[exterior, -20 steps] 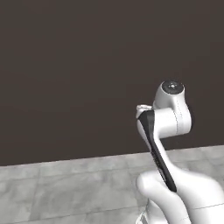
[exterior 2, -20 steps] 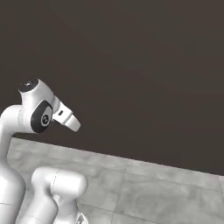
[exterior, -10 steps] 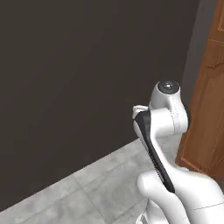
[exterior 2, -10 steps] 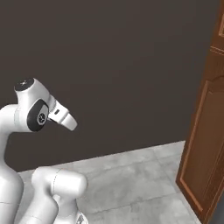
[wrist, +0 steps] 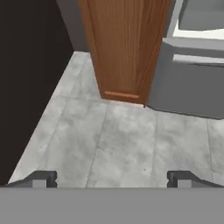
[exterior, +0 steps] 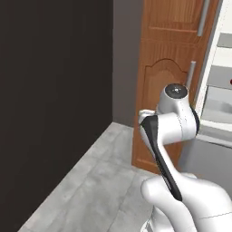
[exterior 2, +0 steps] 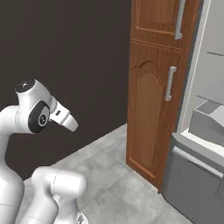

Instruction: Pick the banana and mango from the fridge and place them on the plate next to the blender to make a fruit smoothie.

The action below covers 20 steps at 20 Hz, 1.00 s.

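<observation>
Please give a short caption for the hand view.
Open gripper above grey floor, facing wooden cabinet and fridge.

Your two base views look forward from behind the arm, left and right, both catching the tall brown wooden cabinet point(exterior: 170, 81) point(exterior 2: 153, 96) beside the open white-lined fridge point(exterior: 217, 104) point(exterior 2: 205, 127). Your hand view tilts down at the grey tiled floor point(wrist: 122, 140), near the cabinet's foot.

White glossy rounded arm point(exterior: 181, 127) links, dark joint bands, round grey cap atop elbow.
</observation>
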Motion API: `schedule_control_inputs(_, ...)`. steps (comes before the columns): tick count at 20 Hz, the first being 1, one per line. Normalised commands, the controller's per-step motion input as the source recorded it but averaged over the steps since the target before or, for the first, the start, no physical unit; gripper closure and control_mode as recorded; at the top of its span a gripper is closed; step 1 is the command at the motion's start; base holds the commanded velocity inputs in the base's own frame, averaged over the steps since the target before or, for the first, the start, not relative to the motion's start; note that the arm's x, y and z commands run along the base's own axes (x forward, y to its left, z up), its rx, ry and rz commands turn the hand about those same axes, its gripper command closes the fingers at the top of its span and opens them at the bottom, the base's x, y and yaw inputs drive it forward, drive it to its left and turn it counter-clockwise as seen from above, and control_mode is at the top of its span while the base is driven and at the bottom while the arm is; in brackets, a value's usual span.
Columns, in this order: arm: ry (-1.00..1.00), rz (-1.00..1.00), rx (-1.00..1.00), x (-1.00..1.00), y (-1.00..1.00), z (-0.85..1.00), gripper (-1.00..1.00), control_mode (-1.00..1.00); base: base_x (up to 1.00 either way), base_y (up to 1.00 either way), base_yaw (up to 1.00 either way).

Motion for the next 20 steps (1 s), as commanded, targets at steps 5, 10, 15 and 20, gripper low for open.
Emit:
schedule_control_inputs(5, 0.00, 0.00, 0.00, 0.00, 0.00, 0.00, -1.00, 1.00, 0.59, 0.06, -0.67)
schedule_control_inputs(10, 0.00, 0.00, 0.00, 0.00, 0.00, 0.00, -1.00, 1.00, 0.38, -0.32, -0.56)
schedule_control_inputs(15, 0.00, 0.00, 0.00, 0.00, 0.00, 0.00, -1.00, 1.00, 0.59, -0.17, -0.41)
schedule_control_inputs(20, 0.00, 0.00, 0.00, 0.00, 0.00, 0.00, -1.00, 1.00, 0.40, -0.09, -0.19)
